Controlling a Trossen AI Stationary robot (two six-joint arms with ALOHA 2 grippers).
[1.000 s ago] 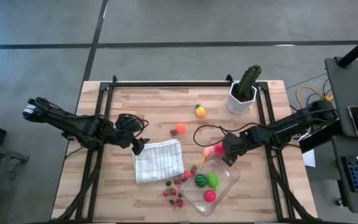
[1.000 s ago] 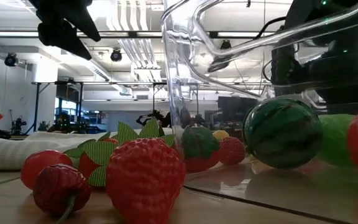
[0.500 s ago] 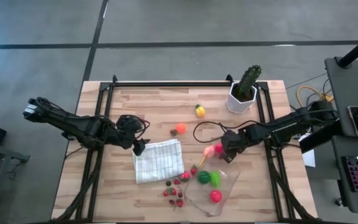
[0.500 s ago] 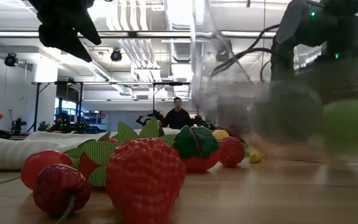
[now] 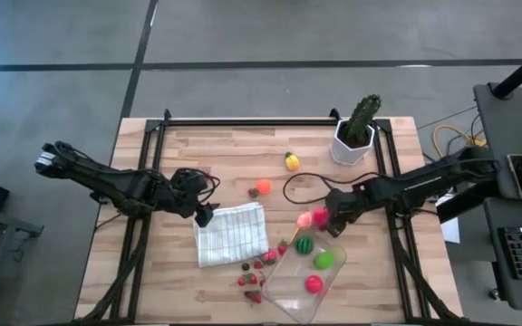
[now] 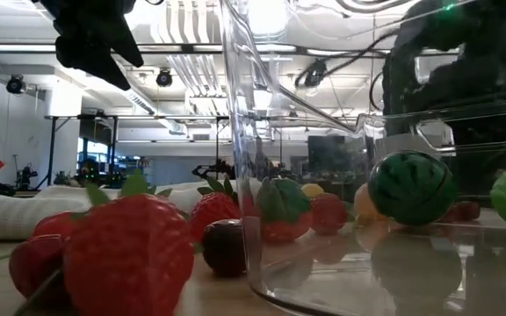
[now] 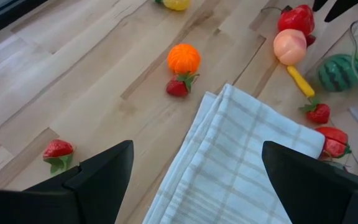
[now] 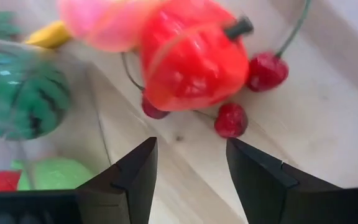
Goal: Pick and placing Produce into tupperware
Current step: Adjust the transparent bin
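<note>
The right gripper (image 5: 333, 224) is released, holding nothing, just beside the tub (image 5: 304, 279) rim and above a red pepper (image 8: 194, 53) and a peach (image 5: 304, 220). A melon (image 5: 304, 244), a lime (image 5: 323, 260) and a red ball (image 5: 314, 284) lie in the tub. The light tub may slide if a finger catches its rim. The left gripper (image 5: 203, 214), also spread, waits over the cloth (image 5: 231, 234).

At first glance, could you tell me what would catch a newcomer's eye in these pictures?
Probably the clear tupperware at the table's near edge, holding a toy watermelon, a green fruit and a red one. The open right gripper hovers at its far corner, and strawberries lie scattered beside the checked cloth.
</note>
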